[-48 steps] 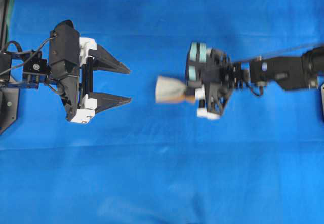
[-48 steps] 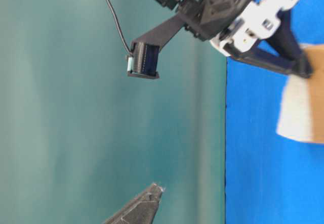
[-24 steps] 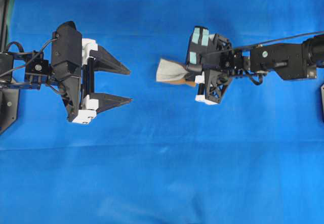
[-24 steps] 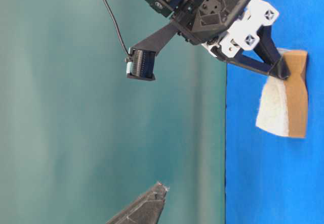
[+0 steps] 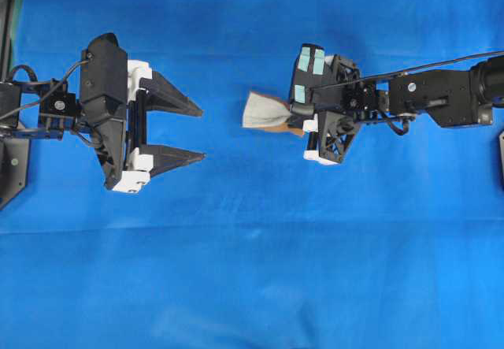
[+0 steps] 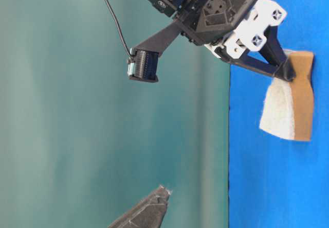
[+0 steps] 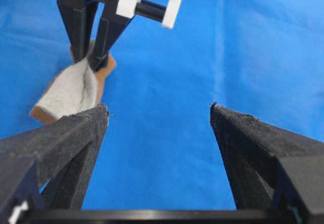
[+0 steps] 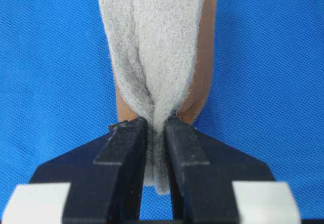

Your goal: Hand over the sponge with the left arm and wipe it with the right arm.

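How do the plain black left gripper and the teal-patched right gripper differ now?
The plain black left gripper stands wide open and empty; the teal-patched right gripper is shut on the soft grey-and-orange sponge, pinching one end. The left housing is plain black; the right carries pale teal patches. Both have pointed black fingers with white blocks, above the blue cloth.

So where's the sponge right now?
In the overhead view the sponge sits right of centre, pinched at one end in the right arm's jaws, pointing toward the open left arm across the blue cloth.

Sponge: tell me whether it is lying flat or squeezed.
Squeezed. The right tool pinches the sponge at one end, creasing its grey face into a fold, while the free end flares out wide above the blue cloth.
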`<state>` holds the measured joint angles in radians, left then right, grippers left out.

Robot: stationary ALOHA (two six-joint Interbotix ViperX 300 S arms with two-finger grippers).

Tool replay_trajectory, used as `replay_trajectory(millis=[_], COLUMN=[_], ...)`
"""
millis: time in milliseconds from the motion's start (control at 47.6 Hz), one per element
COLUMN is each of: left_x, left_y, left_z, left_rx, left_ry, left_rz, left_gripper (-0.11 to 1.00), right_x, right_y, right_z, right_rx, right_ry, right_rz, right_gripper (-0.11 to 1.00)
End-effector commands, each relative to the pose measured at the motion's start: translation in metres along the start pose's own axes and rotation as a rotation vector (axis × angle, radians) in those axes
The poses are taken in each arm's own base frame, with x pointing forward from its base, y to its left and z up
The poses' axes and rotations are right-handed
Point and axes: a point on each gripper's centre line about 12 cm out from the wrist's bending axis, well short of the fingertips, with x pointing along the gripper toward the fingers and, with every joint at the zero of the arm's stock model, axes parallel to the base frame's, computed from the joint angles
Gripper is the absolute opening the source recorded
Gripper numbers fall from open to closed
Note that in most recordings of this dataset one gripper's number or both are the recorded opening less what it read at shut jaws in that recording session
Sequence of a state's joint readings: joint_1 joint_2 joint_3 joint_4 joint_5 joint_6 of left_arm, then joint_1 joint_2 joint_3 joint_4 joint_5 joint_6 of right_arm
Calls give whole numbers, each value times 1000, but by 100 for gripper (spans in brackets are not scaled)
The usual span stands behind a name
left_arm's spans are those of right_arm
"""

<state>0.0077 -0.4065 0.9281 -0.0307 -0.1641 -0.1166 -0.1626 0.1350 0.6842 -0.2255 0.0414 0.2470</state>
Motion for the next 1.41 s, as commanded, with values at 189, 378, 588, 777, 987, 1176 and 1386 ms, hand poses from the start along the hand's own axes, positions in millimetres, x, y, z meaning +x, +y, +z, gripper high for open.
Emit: replay_trajectory(millis=[189,378,588,777,987,1176,1386], left_x=[0,0,0,0,0,1,4], left_y=[-2,-2,-2,-2,-2,-2,-2], left_z=[9,8,9,8,8,9,10], left_rx=[3,3,3,3,3,3,5], left_ry=[-30,-27,-30,-29,-29,-30,-27], left_rz=[-6,-5,-6,-6,-6,-6,-5], left_gripper=[77,77,77,77,77,77,77], right_x=[-7,-10,-35,-72,-112,-119,-119], right_y=[3,3,2,1,7,17,18], right_z=[14,19,35,53,65,64,65], right_rx=[-7,-4,-3,-11,-36,-47,-49], right_ry=[-40,-55,-107,-163,-237,-256,-270], right_rz=[5,5,-1,-15,-10,14,19], right_gripper=[69,72,73,73,73,73,73])
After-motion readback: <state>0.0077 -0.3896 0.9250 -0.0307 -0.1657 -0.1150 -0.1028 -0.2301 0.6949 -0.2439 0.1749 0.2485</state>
